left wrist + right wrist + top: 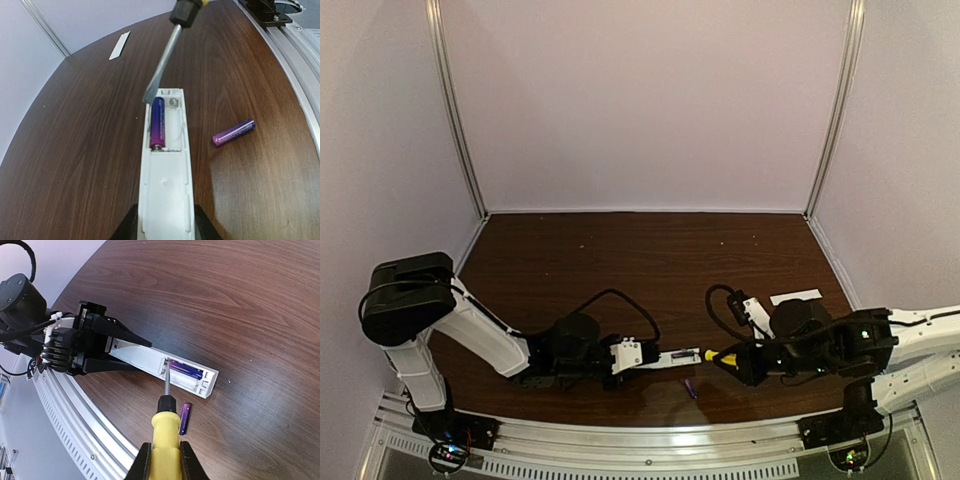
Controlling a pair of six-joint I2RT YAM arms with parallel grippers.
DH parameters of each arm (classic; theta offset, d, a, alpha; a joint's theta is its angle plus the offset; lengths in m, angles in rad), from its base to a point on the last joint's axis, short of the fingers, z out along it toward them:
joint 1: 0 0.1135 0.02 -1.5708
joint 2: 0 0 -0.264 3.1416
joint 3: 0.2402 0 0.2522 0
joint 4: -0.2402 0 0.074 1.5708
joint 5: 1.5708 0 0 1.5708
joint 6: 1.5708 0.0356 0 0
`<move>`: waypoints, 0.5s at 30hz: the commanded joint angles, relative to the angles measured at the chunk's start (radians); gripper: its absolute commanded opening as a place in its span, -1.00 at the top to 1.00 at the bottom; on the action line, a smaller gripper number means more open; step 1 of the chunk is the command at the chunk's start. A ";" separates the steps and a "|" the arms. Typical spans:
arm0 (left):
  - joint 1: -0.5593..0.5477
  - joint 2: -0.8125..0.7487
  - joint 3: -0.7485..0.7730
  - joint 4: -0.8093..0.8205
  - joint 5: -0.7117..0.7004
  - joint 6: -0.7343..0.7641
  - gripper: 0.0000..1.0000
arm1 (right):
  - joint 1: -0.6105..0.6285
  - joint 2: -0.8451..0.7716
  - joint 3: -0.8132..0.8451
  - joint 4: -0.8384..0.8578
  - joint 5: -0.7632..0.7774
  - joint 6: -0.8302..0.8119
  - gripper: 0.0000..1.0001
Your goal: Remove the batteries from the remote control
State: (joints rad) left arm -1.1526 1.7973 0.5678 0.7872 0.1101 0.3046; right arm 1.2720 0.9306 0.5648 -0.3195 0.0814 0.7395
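The white remote control (165, 190) lies back-up on the table, its battery bay open, and my left gripper (165, 227) is shut on its near end. One purple-blue battery (157, 122) sits in the bay's left slot; the slot beside it is empty. A second battery (234, 132) lies loose on the table to the right of the remote. My right gripper (162, 460) is shut on the yellow handle of a screwdriver (165, 432). The screwdriver's blade tip hovers above the bay, not yet touching the seated battery (186, 371). From above, the remote (665, 357) spans the gap between both grippers.
A thin white cover strip (795, 297) lies on the table behind the right arm. The metal rail (75, 415) along the table's near edge runs close to the loose battery (184, 418). The booth's walls close in the table's back and sides.
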 commanded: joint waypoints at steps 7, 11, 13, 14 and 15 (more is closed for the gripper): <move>0.005 0.014 0.033 -0.031 0.122 -0.011 1.00 | 0.004 0.107 0.286 -0.397 -0.028 -0.240 1.00; 0.005 0.014 0.029 -0.050 0.185 -0.008 1.00 | 0.006 0.152 0.363 -0.471 -0.077 -0.347 1.00; 0.005 0.014 0.025 -0.052 0.210 -0.004 1.00 | 0.006 0.182 0.400 -0.511 -0.078 -0.399 1.00; 0.005 0.015 0.022 -0.054 0.223 -0.001 1.00 | 0.009 0.198 0.413 -0.527 -0.114 -0.420 1.00; 0.006 0.014 0.021 -0.057 0.238 0.001 1.00 | 0.013 0.214 0.424 -0.536 -0.142 -0.445 1.00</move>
State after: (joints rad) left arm -1.1526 1.8011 0.5816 0.7261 0.2611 0.3042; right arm 1.2724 1.0992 0.9310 -0.7334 0.0193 0.4335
